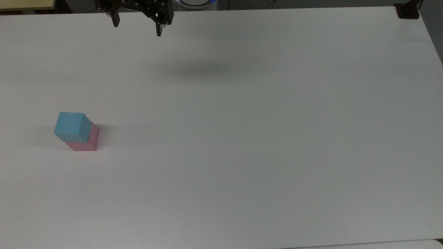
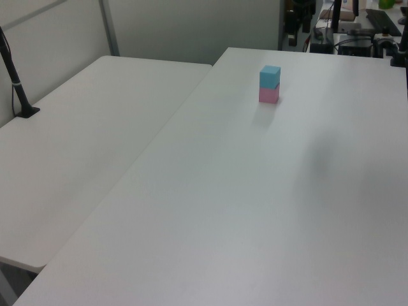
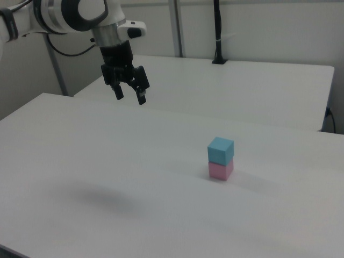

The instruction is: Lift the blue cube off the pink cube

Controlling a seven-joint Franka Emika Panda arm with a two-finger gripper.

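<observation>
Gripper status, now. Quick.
Gripper: open, holding nothing, up above the table, well away from the blue cube on the pink cube.

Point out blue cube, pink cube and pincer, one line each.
blue cube (image 1: 70, 124), top view, on its top face.
pink cube (image 3: 220, 170), right view, on its front side face.
pincer (image 3: 130, 97), right view, midway between its open fingertips.
</observation>
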